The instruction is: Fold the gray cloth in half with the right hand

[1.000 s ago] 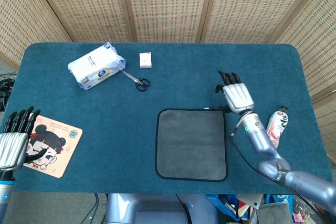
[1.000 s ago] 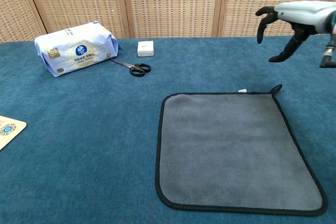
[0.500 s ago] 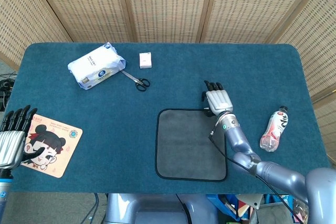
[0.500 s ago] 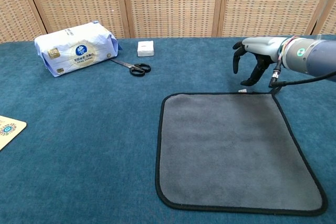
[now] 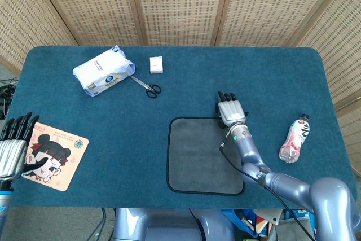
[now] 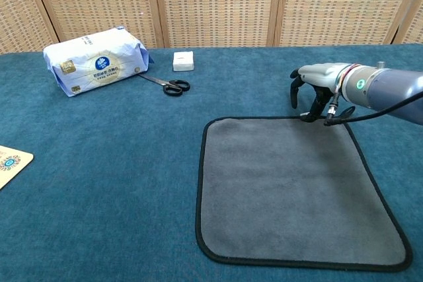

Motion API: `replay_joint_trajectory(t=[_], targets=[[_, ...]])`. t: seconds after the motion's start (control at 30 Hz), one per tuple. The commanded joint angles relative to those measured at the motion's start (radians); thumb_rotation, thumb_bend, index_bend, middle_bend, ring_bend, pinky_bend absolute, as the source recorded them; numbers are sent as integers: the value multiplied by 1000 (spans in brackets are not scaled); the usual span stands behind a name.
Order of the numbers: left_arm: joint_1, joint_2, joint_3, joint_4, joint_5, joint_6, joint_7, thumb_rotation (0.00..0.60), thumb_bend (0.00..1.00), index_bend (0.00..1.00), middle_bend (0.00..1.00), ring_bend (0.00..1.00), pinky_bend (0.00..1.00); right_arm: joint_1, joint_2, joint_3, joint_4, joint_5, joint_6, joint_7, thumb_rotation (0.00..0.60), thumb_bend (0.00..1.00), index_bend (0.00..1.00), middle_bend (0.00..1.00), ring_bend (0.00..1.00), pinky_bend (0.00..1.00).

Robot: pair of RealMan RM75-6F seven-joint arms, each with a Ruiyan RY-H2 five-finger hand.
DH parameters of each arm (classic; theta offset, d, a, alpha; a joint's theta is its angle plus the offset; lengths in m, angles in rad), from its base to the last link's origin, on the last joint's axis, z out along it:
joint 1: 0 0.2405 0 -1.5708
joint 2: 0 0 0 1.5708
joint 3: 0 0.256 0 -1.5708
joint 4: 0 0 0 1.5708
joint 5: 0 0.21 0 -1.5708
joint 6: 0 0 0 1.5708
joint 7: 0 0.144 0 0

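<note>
Lowered right robot hand (image 6: 316,82) at gray cloth's (image 6: 291,186) far edge, fingers curled down

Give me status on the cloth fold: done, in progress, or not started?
Not folded yet. The cloth lies flat and fully open on the table. In hand: the right hand is at the cloth's far edge, fingers curled down to the hem; an actual grip can't be confirmed. Left: grasp that edge, lift it and bring it over to the opposite edge. The left hand is idle.

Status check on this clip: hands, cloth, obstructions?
Right hand fingers down at far edge of flat, unfolded gray cloth; grip unclear. Left hand open beside the cartoon mat. Nothing on cloth.
</note>
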Motion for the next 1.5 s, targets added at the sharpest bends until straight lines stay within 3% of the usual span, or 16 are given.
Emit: replay_joint_trajectory(t=[0.03, 0.53, 0.9, 1.27, 1.5], targets=[[-1, 0, 0, 0, -1, 0, -1, 600, 97, 0, 0, 0, 0, 12, -10, -6, 21, 20, -9, -14, 600, 394, 431, 0, 0, 0], [-4, 8, 7, -8, -4, -7, -4, 600, 98, 0, 0, 0, 0, 38, -31, -38, 46, 84, -20, -72, 600, 464, 440, 0, 0, 0], [-4, 12, 9, -8, -4, -3, -13, 600, 97, 0, 0, 0, 0, 50, -18, -51, 7, 115, -16, -91, 600, 487, 558, 0, 0, 0], [-6, 12, 11, -11, -5, -4, -12, 600, 97, 0, 0, 0, 0, 47, 2, -64, -35, 73, 4, -68, 600, 564, 590, 0, 0, 0], [-9, 14, 13, -12, -2, -6, -15, 600, 97, 0, 0, 0, 0, 14, 62, -85, -137, -22, 18, -12, 600, 588, 597, 0, 0, 0]])
